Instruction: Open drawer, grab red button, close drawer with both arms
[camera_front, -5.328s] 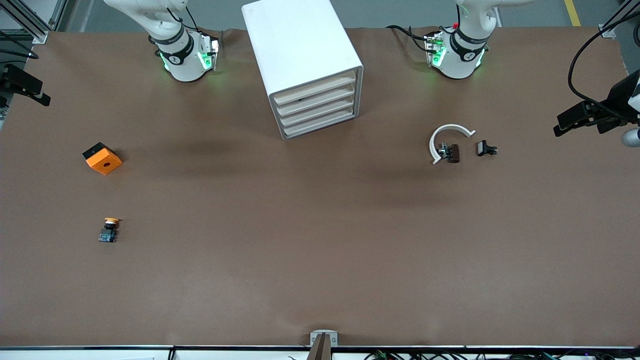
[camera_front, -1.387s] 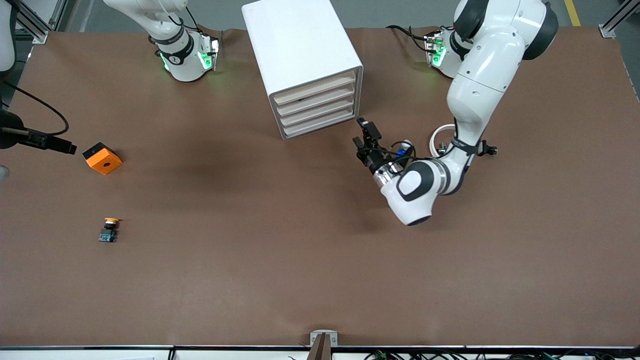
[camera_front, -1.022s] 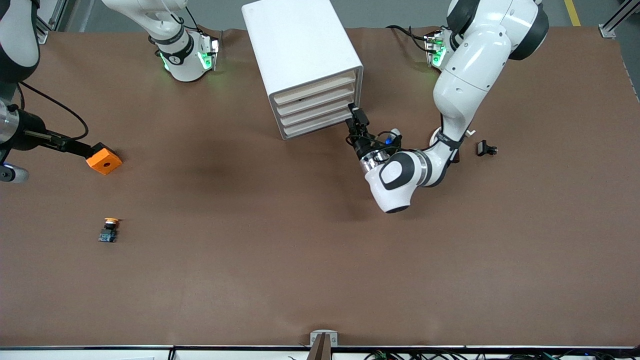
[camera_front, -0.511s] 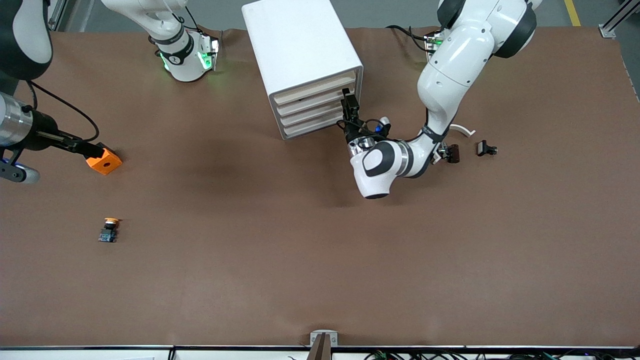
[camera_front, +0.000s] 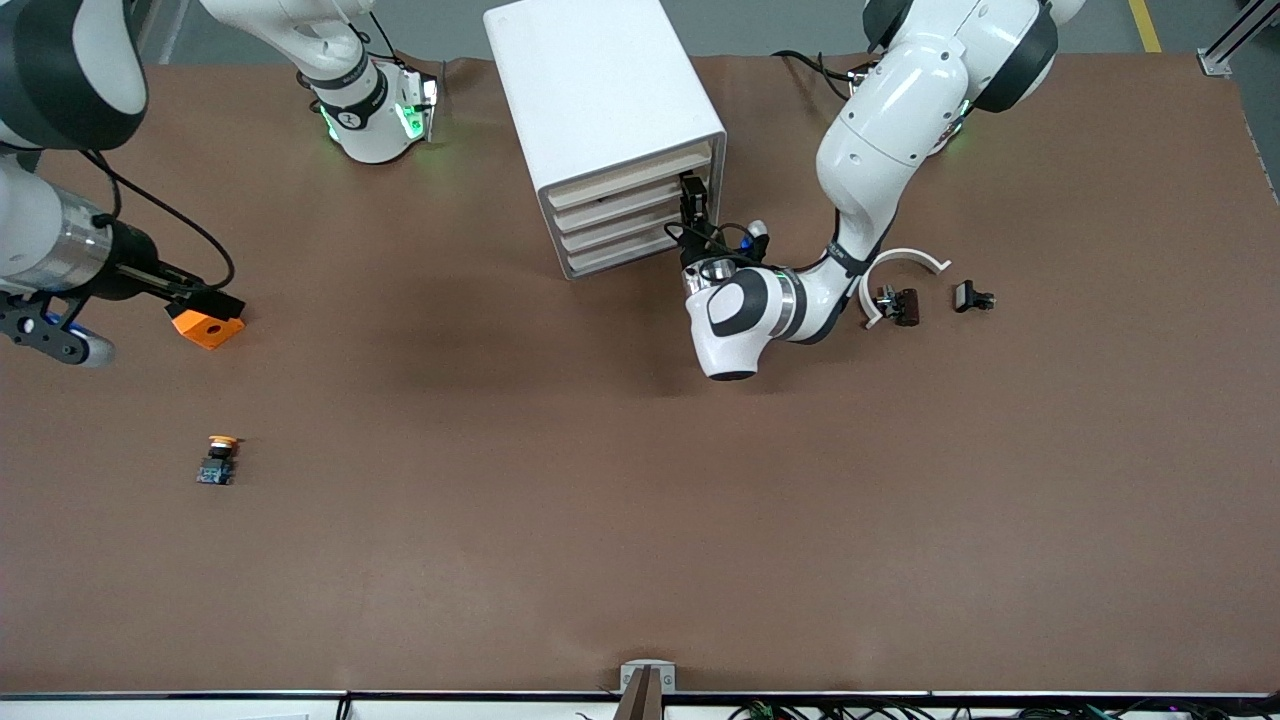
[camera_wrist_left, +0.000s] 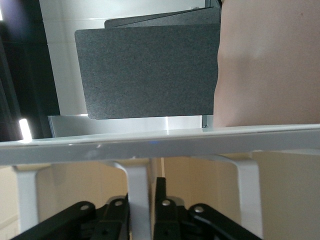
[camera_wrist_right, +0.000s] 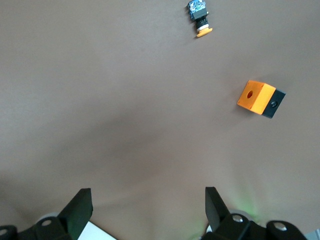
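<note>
The white drawer cabinet (camera_front: 600, 90) stands at the back middle with all its drawers (camera_front: 630, 215) pushed in. My left gripper (camera_front: 693, 203) is at the drawer fronts, at their end toward the left arm. In the left wrist view its fingers (camera_wrist_left: 117, 212) are closed around a white drawer handle post (camera_wrist_left: 139, 192). My right gripper (camera_front: 220, 304) is open and empty, over the orange block (camera_front: 204, 328); its jaws stand wide apart in the right wrist view (camera_wrist_right: 146, 210). The red-capped button is hidden from every view.
A button with a yellow-orange cap (camera_front: 218, 460) lies nearer to the front camera than the orange block; both also show in the right wrist view (camera_wrist_right: 200, 19) (camera_wrist_right: 259, 98). A white curved part (camera_front: 900, 265) and two small dark parts (camera_front: 903, 305) (camera_front: 972, 297) lie toward the left arm's end.
The left arm swung in from the table's end to the cabinet and its gripper reached the drawer fronts. The right arm came in from its end to over the orange block.
</note>
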